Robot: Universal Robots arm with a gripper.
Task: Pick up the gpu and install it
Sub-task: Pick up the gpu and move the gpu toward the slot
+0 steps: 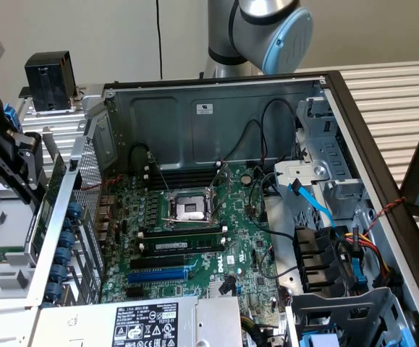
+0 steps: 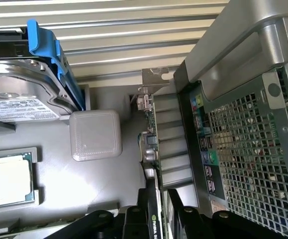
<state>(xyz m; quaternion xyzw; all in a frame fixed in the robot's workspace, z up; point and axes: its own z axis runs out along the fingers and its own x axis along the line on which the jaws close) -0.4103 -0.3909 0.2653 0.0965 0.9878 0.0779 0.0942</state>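
Observation:
At the exterior view's left, outside the open computer case, my gripper (image 1: pixel 10 163) is open around the gpu (image 1: pixel 51 186), a small green card edge-on beside the case's rear wall. In the wrist view my black fingers (image 2: pixel 146 216) stand on both sides of the gpu (image 2: pixel 151 149). Its green board edge and metal end bracket point away from me. The gpu sits over a grey tray (image 2: pixel 109 199), and I cannot tell whether it touches the tray. Inside the case, the motherboard (image 1: pixel 195 249) lies flat with a blue slot (image 1: pixel 158 275) near its front.
The case's perforated rear panel (image 2: pixel 253 159) stands close beside the card. On the tray are a hard drive with blue rails (image 2: pixel 19 94), a processor chip (image 2: pixel 9 181) and a grey block (image 2: pixel 96 134). Memory sticks (image 1: pixel 184 240), cables and a power supply (image 1: pixel 144 322) crowd the case.

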